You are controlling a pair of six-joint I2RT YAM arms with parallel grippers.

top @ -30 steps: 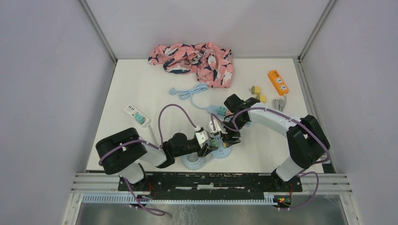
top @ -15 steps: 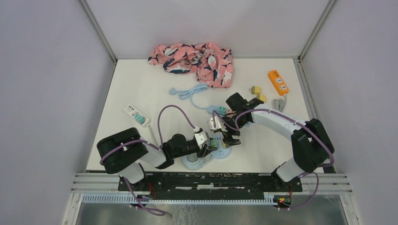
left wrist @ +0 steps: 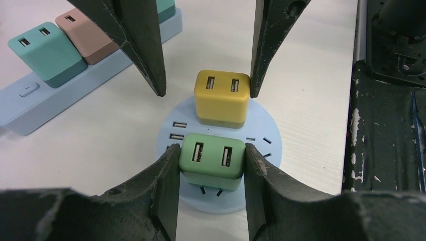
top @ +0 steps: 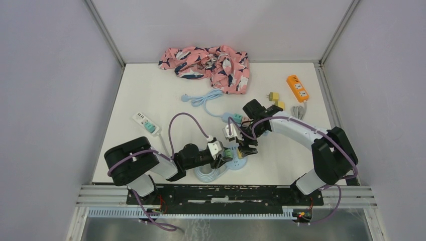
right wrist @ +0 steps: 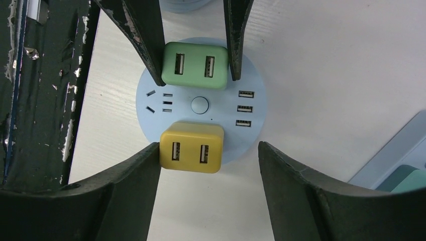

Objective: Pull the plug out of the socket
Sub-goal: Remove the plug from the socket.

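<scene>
Mid-frame, the round socket (right wrist: 241, 135) holds green plug (right wrist: 196, 65) and yellow plug (right wrist: 192, 146) upright, ports skyward. The left hand (left wrist: 211, 165) clenches the green plug; the right hand (right wrist: 207, 150) straddles the yellow plug, released.

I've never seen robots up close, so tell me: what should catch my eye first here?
The left gripper clamps a green plug seated in a round blue socket near the table's front edge, while the right gripper stands open around the yellow plug beside it. A crumpled pink cloth lies at the far edge.
</scene>
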